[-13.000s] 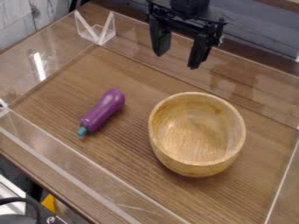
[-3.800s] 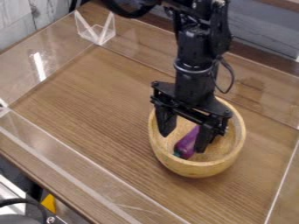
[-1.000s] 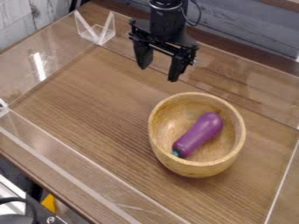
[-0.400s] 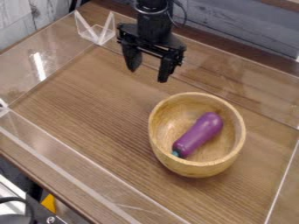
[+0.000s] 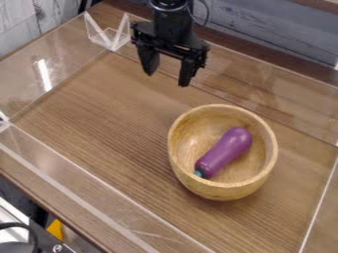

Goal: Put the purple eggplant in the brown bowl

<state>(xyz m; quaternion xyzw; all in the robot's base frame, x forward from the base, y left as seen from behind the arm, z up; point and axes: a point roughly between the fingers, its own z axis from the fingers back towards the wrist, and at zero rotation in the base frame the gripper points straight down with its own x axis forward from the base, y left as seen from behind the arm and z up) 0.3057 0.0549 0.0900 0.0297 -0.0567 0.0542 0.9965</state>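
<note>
Purple eggplant (image 5: pixel 224 150) lies diagonally inside brown bowl (image 5: pixel 223 150) on wood-grain counter (image 5: pixel 93 119), enclosed by clear panels. Gripper (image 5: pixel 166 67) hangs apart, up-left of the bowl, jaws released, empty.

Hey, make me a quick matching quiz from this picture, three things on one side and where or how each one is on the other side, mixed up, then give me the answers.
Things:
1. purple eggplant
2. brown bowl
3. claw

States:
A. open and empty, above the table behind the bowl
B. lying inside the bowl
C. standing upright on the wooden tabletop

Pairs: 1-B, 2-C, 3-A
</note>
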